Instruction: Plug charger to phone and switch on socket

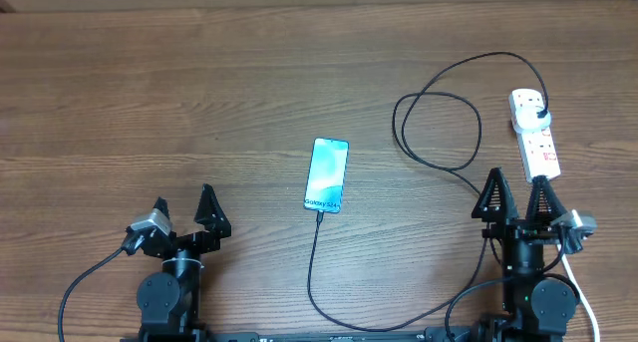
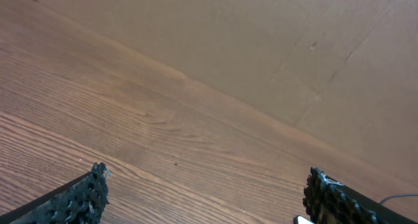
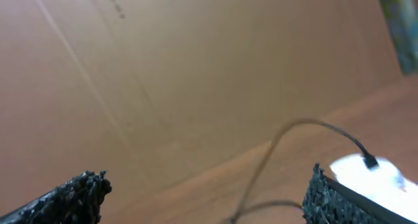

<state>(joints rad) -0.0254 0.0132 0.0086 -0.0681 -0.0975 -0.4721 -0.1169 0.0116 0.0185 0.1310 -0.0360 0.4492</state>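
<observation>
The phone [image 1: 326,174] lies flat at the table's middle with its cyan screen lit. The black charger cable [image 1: 439,133] runs from the phone's near end, loops along the front edge and up to its plug head [image 1: 539,114], which sits in the white socket strip [image 1: 535,133] at the far right. My left gripper [image 1: 182,214] is open and empty at the front left, well left of the phone. My right gripper [image 1: 518,194] is open and empty just in front of the strip. The right wrist view shows the cable [image 3: 287,136] and the blurred strip [image 3: 375,175].
The strip's thick white cord [image 1: 583,292] runs down past the right arm's base. A brown cardboard wall [image 2: 261,41] stands behind the table's far edge.
</observation>
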